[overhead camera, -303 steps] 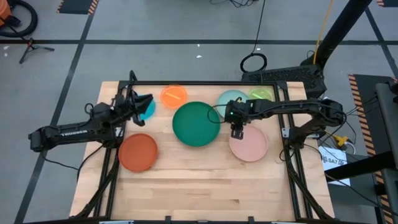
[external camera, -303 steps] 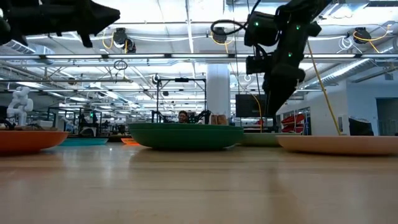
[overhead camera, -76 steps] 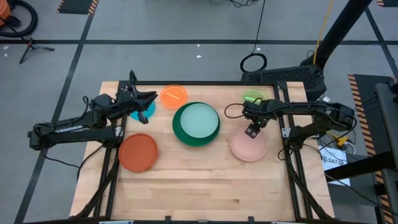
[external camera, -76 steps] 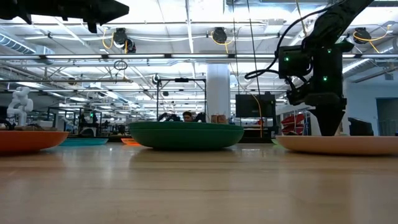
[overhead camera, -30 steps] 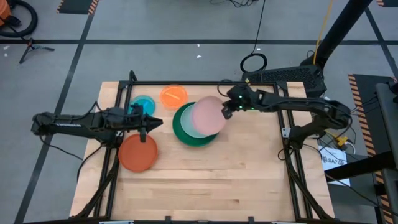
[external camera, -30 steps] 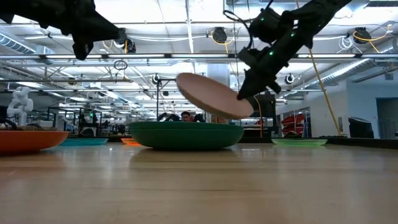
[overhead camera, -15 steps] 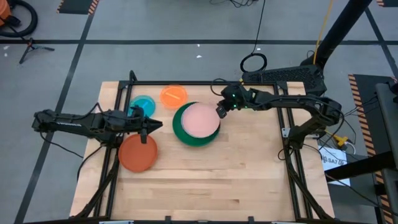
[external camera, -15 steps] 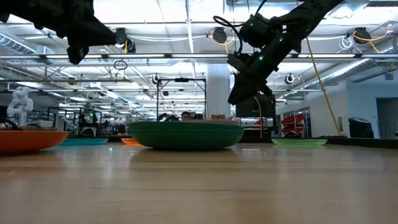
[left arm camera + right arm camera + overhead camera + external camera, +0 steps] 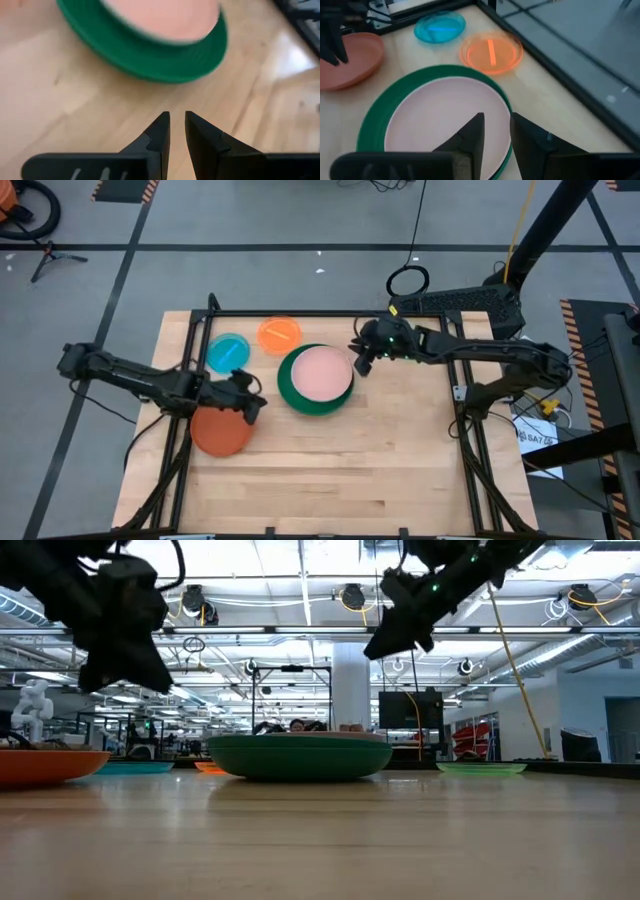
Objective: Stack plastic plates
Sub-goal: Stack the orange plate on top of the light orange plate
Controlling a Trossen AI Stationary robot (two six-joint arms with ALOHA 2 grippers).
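Observation:
The pink plate (image 9: pixel 320 373) lies inside the large dark green plate (image 9: pixel 285 392) at mid-table; whatever is beneath it is hidden. My right gripper (image 9: pixel 360 365) hovers above the green plate's right rim, open and empty, and looks down on the pink plate (image 9: pixel 445 120). My left gripper (image 9: pixel 256 406) hangs over the right edge of the orange-red plate (image 9: pixel 213 432). Its fingers (image 9: pixel 177 132) are a narrow gap apart and hold nothing. The small blue plate (image 9: pixel 228 352) and the small orange plate (image 9: pixel 279 333) rest on the far-left part of the table. A lime green plate (image 9: pixel 480 768) shows only in the low view.
A black frame rail (image 9: pixel 300 313) borders the table's far side, with more rails along the left and right sides. Bare wood (image 9: pixel 330 470) stretches across the near half. The right arm (image 9: pixel 470 355) reaches over the far right corner.
My right gripper carried the tilted pink plate over the green plate, laid it flat inside and let go. It then rose and drew back a little toward the right. My left gripper moved toward the near edge and down, and is now over the orange-red plate's right edge.

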